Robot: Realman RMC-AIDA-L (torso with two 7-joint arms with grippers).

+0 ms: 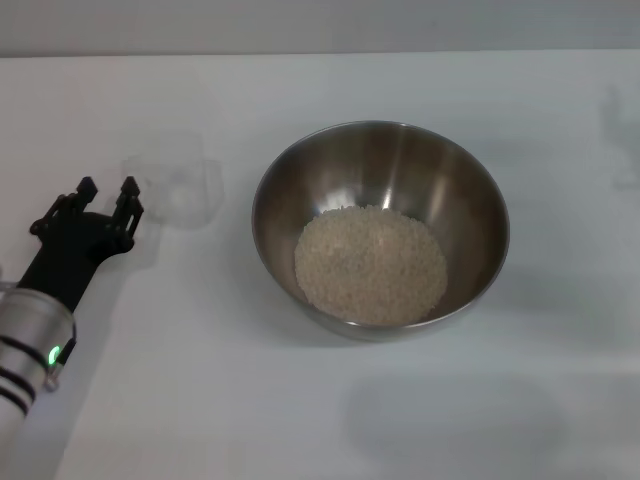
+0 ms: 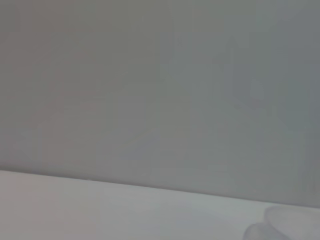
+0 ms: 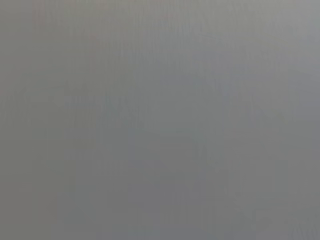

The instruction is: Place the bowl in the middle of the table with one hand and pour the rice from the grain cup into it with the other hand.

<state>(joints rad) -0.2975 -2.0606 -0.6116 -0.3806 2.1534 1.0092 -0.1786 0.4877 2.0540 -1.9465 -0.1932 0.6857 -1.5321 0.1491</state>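
Bowl: the bowl [image 1: 380, 228] sits upright on the table [image 1: 200, 400], a little right of the frame's centre in the head view.
Rice: the rice [image 1: 371, 264] lies as a heap in the bottom of the bowl, toward its near side; I see none on the tabletop.
Grain cup: the grain cup [image 1: 178, 185] stands in the upper left of the frame, well apart from the bowl's left rim, and looks empty, though it is so clear that its edges are hard to trace. The left wrist view catches only a faint clear edge [image 2: 287, 227] in its lower right corner, likely this cup.
Left gripper: the left gripper [image 1: 107, 192] is at the left of the frame, fingers spread and holding nothing, fingertips pointing up-frame, the nearer one [image 1: 129, 189] just beside the cup's left side; whether it touches I cannot tell.
Key relation: the cup lies just right of and slightly above the fingertips, outside the jaws, not between them; the arm's long axis runs from lower left toward the cup.
Right gripper: out of sight in every view; its wrist view shows only blank grey.
Judgement: with rice in the bowl and the cup set down, the task looks finished, and any remaining move would be the left arm backing off down-left, clear of the cup.
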